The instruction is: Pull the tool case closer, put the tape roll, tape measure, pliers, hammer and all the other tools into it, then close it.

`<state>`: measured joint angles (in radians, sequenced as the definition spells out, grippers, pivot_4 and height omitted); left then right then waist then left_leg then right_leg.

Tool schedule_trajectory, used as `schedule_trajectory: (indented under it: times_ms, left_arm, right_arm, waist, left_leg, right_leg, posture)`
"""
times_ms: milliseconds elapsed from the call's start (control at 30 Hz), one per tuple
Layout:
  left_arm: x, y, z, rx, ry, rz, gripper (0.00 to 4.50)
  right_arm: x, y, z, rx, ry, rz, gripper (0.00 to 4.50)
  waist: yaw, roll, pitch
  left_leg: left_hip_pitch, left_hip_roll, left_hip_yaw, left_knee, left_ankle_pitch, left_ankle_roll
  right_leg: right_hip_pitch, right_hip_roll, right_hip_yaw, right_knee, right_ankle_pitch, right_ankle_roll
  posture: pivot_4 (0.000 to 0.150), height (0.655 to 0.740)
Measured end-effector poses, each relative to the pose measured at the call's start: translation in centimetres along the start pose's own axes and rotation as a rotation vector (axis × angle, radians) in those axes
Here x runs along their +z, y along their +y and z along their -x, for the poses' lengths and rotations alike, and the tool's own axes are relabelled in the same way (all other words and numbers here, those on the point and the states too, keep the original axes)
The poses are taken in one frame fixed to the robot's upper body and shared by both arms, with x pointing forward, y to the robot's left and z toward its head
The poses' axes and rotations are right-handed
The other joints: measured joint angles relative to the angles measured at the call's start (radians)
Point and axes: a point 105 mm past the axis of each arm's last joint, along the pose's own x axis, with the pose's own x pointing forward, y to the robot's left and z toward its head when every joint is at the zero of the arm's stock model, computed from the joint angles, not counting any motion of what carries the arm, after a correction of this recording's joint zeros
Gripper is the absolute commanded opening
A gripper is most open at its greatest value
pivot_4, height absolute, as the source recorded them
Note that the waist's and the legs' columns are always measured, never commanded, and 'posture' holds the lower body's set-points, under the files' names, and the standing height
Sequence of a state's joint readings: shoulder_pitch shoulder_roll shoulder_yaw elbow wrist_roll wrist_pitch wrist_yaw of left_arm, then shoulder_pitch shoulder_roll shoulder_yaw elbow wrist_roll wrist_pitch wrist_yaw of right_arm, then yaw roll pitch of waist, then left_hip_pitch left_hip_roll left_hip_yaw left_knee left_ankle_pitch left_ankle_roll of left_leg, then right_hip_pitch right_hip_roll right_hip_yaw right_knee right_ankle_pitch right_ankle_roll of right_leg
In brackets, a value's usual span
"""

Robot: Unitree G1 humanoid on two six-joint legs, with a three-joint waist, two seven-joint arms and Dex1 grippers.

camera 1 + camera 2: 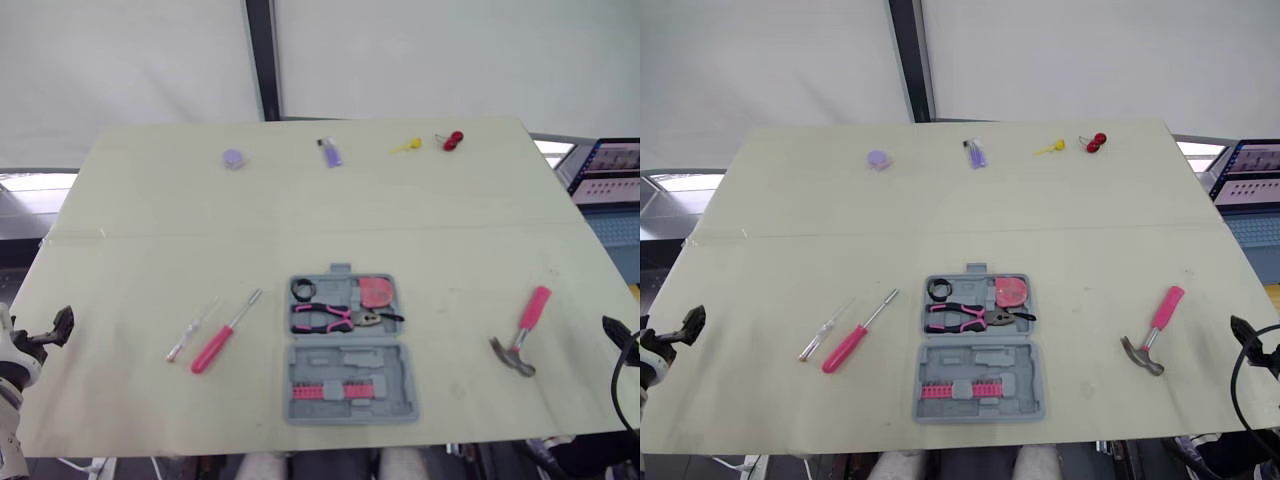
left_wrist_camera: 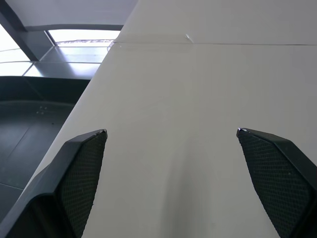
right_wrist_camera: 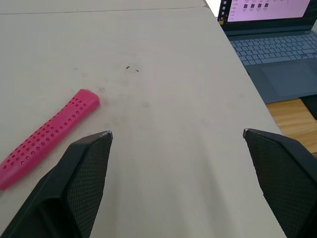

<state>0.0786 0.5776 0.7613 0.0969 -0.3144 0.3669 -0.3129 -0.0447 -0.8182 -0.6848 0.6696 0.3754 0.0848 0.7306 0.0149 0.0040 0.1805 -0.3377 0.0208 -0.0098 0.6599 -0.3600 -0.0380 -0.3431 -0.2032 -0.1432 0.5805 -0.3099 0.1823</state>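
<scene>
Plainly, left fingers [image 2: 79,171] and right fingers [image 3: 85,173] spread wide, holding nothing.

Bench [image 1: 150,220]: pale cream top, with a seam [image 1: 200,236] running across it from side to side.
Case [image 1: 395,360]: grey, lying open and flat, mid-bench by the near edge.
Pink screwdriver [image 1: 222,338]: left of the case, with its shaft angled away toward the case's far corner.
Thin screwdriver [image 1: 190,332]: just beside the pink one on its left, roughly parallel to it.
Hammer [image 1: 525,330]: right of the case and well apart from it, pink handle pointing away, head nearest the front edge.
Far edge, left to right: purple disc [image 1: 233,158], small purple item [image 1: 330,152], yellow piece [image 1: 406,146], red piece [image 1: 452,140]. The last two lie near each other.
</scene>
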Motion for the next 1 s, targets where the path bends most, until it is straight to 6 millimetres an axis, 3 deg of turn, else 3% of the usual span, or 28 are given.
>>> schedule_trajectory:
  times_ms: [100, 200, 300, 367, 433, 567, 667, 800, 1000]
  left_arm:
    - [0.2, -1.6, -0.4, -0.105, -0.015, -0.01, 4.5]
    - [0.8, -3.9, -0.4, -0.273, -0.064, -0.012, 4.5]
    - [1.4, -6.6, -0.1, -0.471, -0.1, -0.032, 4.5]
    - [1.7, -8.4, 0.4, -0.632, -0.11, -0.087, 4.5]
    - [1.7, -9.5, 0.8, -0.723, -0.109, -0.131, 4.5]
    - [-0.1, -10.5, 1.2, -0.809, -0.024, -0.178, 4.5]
    - [-1.1, -10.5, 1.2, -0.827, 0.028, -0.188, 4.5]
    - [-1.2, -10.6, 1.3, -0.84, 0.016, -0.187, 4.5]
    - [-2.7, -11.3, 1.5, -0.86, 0.009, -0.197, 4.5]
  right_arm:
    - [0.7, 0.8, -0.5, 0.045, -0.011, 0.016, 4.46]
    - [2.8, 4.0, -1.4, 0.194, -0.036, 0.072, 4.46]
    - [6.4, 9.1, -2.3, 0.396, -0.093, 0.118, 4.46]
    - [9.7, 14.9, -2.2, 0.628, -0.125, 0.19, 4.46]
    - [11.7, 19.8, -1.1, 0.817, -0.155, 0.264, 4.46]
    - [12.1, 26.9, 1.8, 1.119, -0.13, 0.381, 4.46]
    - [12.3, 29.1, 2.7, 1.211, -0.124, 0.418, 4.46]
    - [13.0, 31.7, 4.3, 1.321, -0.17, 0.441, 4.46]
    - [12.3, 33.1, 4.8, 1.387, -0.153, 0.466, 4.46]
  waist:
    - [-0.002, 0.0, 0.0]
    - [-0.009, 0.0, 0.0]
    - [-0.019, 0.002, 0.0]
    - [-0.023, 0.003, 0.001]
    - [-0.018, 0.003, 0.001]
    - [-0.007, 0.001, 0.002]
    - [0.004, 0.0, 0.002]
    - [0.008, 0.0, 0.002]
    - [0.007, 0.0, 0.002]
  left_leg:
    - [0.0, 0.0, 0.0, 0.0, 0.0, 0.0]
    - [0.0, 0.0, 0.001, 0.0, 0.0, 0.0]
    - [0.001, 0.002, 0.002, -0.001, 0.0, 0.0]
    - [0.001, 0.004, 0.006, -0.002, -0.001, -0.001]
    - [0.0, 0.006, 0.006, -0.003, -0.001, -0.002]
    - [-0.003, 0.006, 0.007, -0.003, -0.001, -0.002]
    - [-0.008, 0.006, 0.007, 0.002, -0.001, -0.002]
    - [-0.009, 0.007, 0.008, 0.004, -0.001, -0.002]
    - [-0.009, 0.007, 0.009, 0.004, -0.001, -0.002]
  right_leg:
    - [0.0, 0.0, 0.0, 0.0, 0.0, 0.0]
    - [-0.001, 0.0, 0.001, 0.0, 0.0, 0.0]
    - [-0.002, 0.002, 0.002, 0.001, 0.0, 0.0]
    - [-0.005, 0.004, 0.005, 0.002, 0.0, 0.0]
    - [-0.007, 0.007, 0.006, 0.002, 0.0, 0.0]
    - [-0.011, 0.007, 0.006, 0.002, 0.0, 0.0]
    - [-0.015, 0.007, 0.006, 0.004, 0.001, -0.002]
    - [-0.016, 0.007, 0.007, 0.005, 0.002, -0.004]
    - [-0.017, 0.007, 0.007, 0.005, 0.002, -0.003]
  posture:
    - [0.15, 0.74]
    - [0.15, 0.74]
    - [0.15, 0.74]
    - [0.15, 0.74]
    - [0.15, 0.74]
    - [0.15, 0.74]
    - [0.15, 0.74]
    - [0.15, 0.74]
    - [0.15, 0.74]
